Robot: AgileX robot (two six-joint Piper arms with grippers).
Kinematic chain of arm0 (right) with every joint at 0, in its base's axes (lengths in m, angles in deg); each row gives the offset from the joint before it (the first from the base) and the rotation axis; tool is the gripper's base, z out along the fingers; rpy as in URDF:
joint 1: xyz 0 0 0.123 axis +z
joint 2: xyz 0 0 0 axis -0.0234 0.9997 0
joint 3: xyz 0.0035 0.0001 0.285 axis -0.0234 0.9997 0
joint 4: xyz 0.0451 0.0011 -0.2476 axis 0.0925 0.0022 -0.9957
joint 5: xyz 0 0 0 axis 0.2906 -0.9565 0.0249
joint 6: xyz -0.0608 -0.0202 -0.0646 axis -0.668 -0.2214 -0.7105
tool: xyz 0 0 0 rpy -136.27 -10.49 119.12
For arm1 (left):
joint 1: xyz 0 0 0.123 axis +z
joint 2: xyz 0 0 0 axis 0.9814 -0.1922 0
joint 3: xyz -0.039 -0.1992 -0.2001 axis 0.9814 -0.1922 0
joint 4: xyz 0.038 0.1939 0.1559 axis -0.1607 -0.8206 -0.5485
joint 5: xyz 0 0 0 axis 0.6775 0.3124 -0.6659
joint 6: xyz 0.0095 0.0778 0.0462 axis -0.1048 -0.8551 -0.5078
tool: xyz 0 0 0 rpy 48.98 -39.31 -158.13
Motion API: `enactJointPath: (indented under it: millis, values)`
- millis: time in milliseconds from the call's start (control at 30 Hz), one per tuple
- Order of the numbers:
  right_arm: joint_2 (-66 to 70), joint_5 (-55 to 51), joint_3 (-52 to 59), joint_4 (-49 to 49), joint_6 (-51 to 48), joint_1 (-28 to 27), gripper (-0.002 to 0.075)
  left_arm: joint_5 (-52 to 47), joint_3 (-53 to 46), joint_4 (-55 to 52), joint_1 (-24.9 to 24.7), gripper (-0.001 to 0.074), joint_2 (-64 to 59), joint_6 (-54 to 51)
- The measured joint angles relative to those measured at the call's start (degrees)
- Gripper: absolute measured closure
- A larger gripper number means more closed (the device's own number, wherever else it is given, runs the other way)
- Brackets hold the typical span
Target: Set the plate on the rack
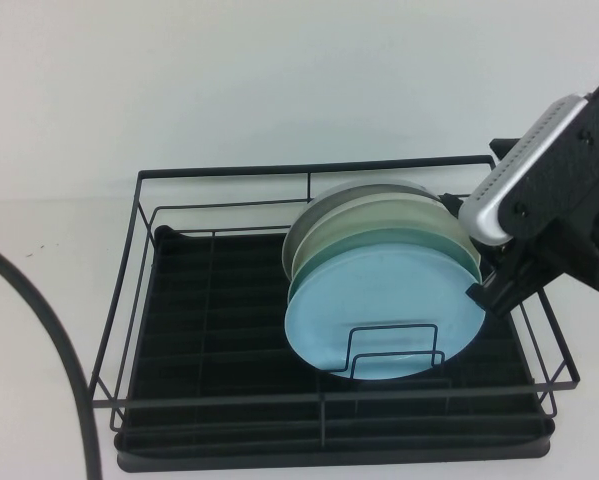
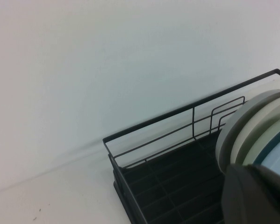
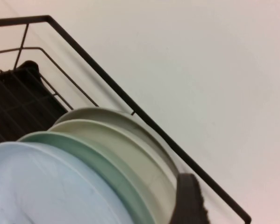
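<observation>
High view: sky-blue plate (image 1: 384, 310) upright in black rack (image 1: 219, 330), frontmost of stack, right end effector (image 1: 489, 285) open at its right edge; left wrist view: left end effector (image 2: 259, 196) closed; right wrist view: plate (image 3: 41, 186) before mint-green plate (image 3: 95, 161).

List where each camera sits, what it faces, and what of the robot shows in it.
High view: raised on the robot's side, angled down at the rack and upright sky-blue plate; right end effector open beside the plate's right edge.
Left wrist view: beside the rack, facing its back rail; a dark rounded part fills one corner.
Right wrist view: above the plate stack, one dark fingertip showing.
All three share the rack and plates.
</observation>
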Motion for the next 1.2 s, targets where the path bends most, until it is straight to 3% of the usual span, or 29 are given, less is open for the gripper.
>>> enactJointPath:
  millis: [167, 233, 333, 400, 700, 833, 1033, 1200]
  values:
    - [-1.03, -1.06, 0.0, 0.0, 1.05, 0.0, 0.033, -0.86, 0.0, 0.11, 0.0, 0.0735, 0.71, 0.0]
    - [-3.42, -1.77, 0.15, 0.0, 1.18, 0.0, 0.0419, -1.27, 0.0, 0.21, 0.0, 0.0735, 2.3, 0.0]
    - [-9.73, -1.26, 0.27, 0.0, 1.65, 0.0, 0.0615, -1.65, 0.0, 0.21, 0.0, 0.0735, 6.6, 0.0]
    - [-15.75, 0.58, 0.27, 0.0, 3.64, 0.0, 0.0676, -2.85, 0.14, 2.1, 0.0, 0.0735, 10.48, 0.22]
    - [-36.14, 29.64, 0.27, -5.67, 13.52, 0.0, 0.0725, -19.15, -4.71, 8.44, 0.0, 0.0735, 21.66, 8.58]
    - [-36.36, 32.12, 2.27, -6.64, 17.38, 0.0, 0.0726, -4.86, -14.62, 5.49, 0.0, 0.0735, 24.8, 11.71]
    - [-34.65, 22.7, 5.63, -6.75, 18.7, 0.0, 0.0727, 27.75, -35.76, -11.17, 0.0, 0.0735, 23.45, 25.36]
    - [-34.65, 17.4, 5.75, -6.75, 18.81, 0.0, 0.0727, 33.54, -40.42, -14.13, 0.0, 0.0735, 23.09, 26.07]
